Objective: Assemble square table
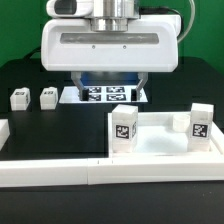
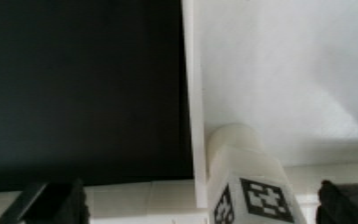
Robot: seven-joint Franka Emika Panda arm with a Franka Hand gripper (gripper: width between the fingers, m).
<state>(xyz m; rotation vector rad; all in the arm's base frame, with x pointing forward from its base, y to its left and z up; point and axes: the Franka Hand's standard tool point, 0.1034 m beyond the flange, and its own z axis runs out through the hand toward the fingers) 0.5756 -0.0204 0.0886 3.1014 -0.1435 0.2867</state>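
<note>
Exterior view only: the whole layout. One white plastic square tray-like table top (image 1: 160, 148) with a raised rim, sitting on the black desk (image 1: 60, 130) toward the exterior view's right, near the front.

Counted four short white tagged block legs there. Two standing upright at corners of the top: the left upright leg (image 1: 123, 127) and the right upright leg (image 1: 198, 122). Two more loose on the desk, well apart from the top, over on the exterior view's left: the outer loose leg (image 1: 18, 98) and the inner loose leg (image 1: 47, 97), just beside each other.

Also one marker board (image 1: 108, 94) lying flat at the back, almost wholly in view below the bulky white robot arm body (image 1: 110, 45), plus long white border rails (image 1: 50, 172) along the front. Can make out the end effector from that angle, too.

Wrist view only: the close-up. End effector (image 2: 202, 200) spread wide, dark fingertips (image 2: 51, 200) either side of a single tagged leg (image 2: 250, 190), with a gap on both sides, so gripping nothing. Just that one leg in sight here, right at the edge of the white top, bare black desk on the other side. Can't tell which of the two upright ones.
</note>
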